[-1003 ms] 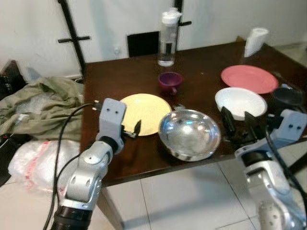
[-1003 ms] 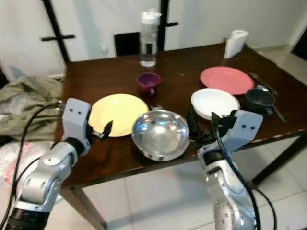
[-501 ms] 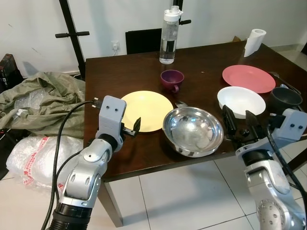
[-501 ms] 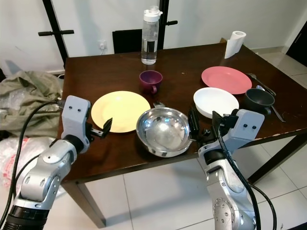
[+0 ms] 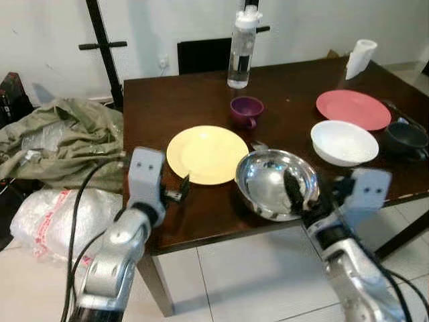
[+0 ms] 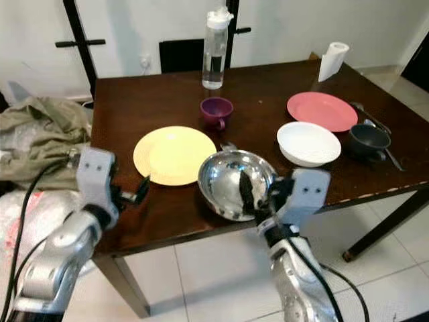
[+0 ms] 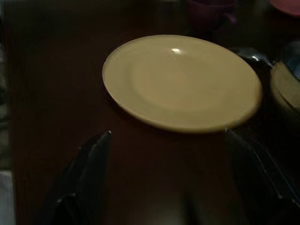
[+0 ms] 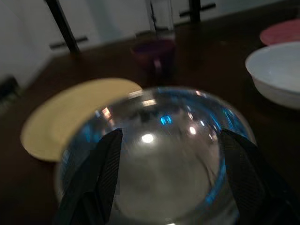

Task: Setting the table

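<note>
Nearest, at the table's (image 5: 167,221) front edge, the right claw (image 5: 312,194) reaches over the near rim of the steel bowl (image 5: 268,181), its two black fingers spread wide; in the right wrist view they stand to either side of the bowl with nothing gripped. To the left, the left claw (image 5: 182,191) hovers low over the dark table just short of the yellow plate (image 5: 206,153), fingers likewise apart and empty, pointing at the plate's near edge. The bowl sits just right of the yellow plate, with the head of a spoon (image 5: 258,144) showing between them. Further right lie the white bowl (image 5: 343,141), the dark cup (image 5: 405,137) and the pink plate (image 5: 353,109); behind the yellow plate stands the purple cup (image 5: 246,109), then the water bottle (image 5: 242,43) and a paper roll (image 5: 360,58) at the far side. The step in hand looks like taking the steel bowl: next the right claw must settle a finger on each side of the rim and close before lifting.
</note>
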`<state>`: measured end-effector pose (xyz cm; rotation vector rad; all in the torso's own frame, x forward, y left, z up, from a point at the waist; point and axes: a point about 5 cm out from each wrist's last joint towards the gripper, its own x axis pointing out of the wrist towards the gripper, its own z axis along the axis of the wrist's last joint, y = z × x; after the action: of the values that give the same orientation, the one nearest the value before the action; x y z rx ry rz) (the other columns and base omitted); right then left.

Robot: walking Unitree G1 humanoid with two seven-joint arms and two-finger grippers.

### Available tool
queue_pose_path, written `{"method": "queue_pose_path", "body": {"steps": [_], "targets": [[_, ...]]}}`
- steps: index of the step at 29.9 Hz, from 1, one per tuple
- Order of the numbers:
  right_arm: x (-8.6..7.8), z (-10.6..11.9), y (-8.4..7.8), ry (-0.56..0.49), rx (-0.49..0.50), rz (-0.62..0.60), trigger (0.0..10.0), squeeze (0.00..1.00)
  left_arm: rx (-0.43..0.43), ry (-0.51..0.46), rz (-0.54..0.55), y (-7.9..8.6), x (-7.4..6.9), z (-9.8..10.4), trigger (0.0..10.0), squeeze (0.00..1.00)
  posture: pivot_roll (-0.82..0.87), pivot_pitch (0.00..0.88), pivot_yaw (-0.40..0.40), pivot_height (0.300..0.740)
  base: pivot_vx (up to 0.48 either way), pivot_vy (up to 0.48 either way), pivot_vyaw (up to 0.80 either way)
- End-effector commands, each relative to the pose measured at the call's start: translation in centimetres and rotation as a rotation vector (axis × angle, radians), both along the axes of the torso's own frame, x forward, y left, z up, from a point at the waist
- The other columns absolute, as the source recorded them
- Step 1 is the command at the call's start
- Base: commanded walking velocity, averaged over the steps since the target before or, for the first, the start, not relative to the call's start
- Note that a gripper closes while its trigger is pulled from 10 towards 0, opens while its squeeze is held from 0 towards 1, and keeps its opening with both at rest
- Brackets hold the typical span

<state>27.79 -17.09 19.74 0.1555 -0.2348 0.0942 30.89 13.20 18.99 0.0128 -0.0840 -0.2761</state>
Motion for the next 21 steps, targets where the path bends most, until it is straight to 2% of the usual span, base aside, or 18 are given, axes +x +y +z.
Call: {"method": "queue_pose_path", "body": {"steps": [1,2,5,6,7,9,11,15,19,21], "targets": [[-0.4,-0.5,-0.1,0.003,-0.056,0.005,10.0,0.0,-0.004,-0.049,-0.073,-0.2,-1.5,0.7,10.0,0.0,0.0,0.15,0.037,0.74,0.0,0.0,0.0],[-0.4,-0.5,-0.1,0.003,-0.056,0.005,10.0,0.0,-0.004,-0.049,-0.073,-0.2,-1.5,0.7,10.0,0.0,0.0,0.15,0.037,0.74,0.0,0.0,0.0],[-1.2,-1.1,-0.1,0.013,-0.101,0.034,10.0,0.0,0.017,-0.065,-0.133,-0.3,-3.7,0.5,10.0,0.0,0.01,0.134,0.011,0.74,0.0,0.0,0.0],[-1.2,-1.1,-0.1,0.013,-0.101,0.034,10.0,0.0,0.017,-0.065,-0.133,-0.3,-3.7,0.5,10.0,0.0,0.01,0.134,0.011,0.74,0.0,0.0,0.0],[-1.5,-1.6,0.0,0.028,-0.101,0.043,10.0,0.0,0.037,-0.065,-0.149,-0.5,-4.6,0.2,10.0,0.0,0.01,0.127,0.003,0.74,0.0,0.0,0.0],[-2.0,-2.5,0.3,0.062,-0.07,0.047,10.0,0.0,0.071,-0.055,-0.176,-0.9,-6.0,-0.7,10.0,0.0,0.02,0.119,-0.005,0.74,0.0,0.0,0.0],[-2.4,-3.5,0.9,0.094,-0.038,0.036,10.0,0.0,0.083,-0.03,-0.178,-1.1,-6.6,-1.7,10.0,0.0,0.02,0.115,-0.008,0.74,0.0,0.0,0.0],[-2.6,-4.2,1.2,0.113,-0.01,0.03,10.0,0.0,0.076,-0.015,-0.155,-1.0,-6.6,-2.2,10.0,0.0,0.01,0.105,-0.007,0.74,0.0,0.0,0.0],[-2.5,-4.7,1.8,0.123,0.006,0.049,10.0,0.0,0.092,0.004,-0.143,-0.7,-5.7,-2.3,10.0,0.0,0.01,0.088,0.007,0.74,0.0,0.0,0.0],[-2.5,-4.7,1.8,0.123,0.006,0.05,10.0,0.0,0.097,0.005,-0.144,-0.7,-5.7,-2.3,10.0,0.0,0.01,0.088,0.007,0.74,0.0,0.0,0.0]]}}
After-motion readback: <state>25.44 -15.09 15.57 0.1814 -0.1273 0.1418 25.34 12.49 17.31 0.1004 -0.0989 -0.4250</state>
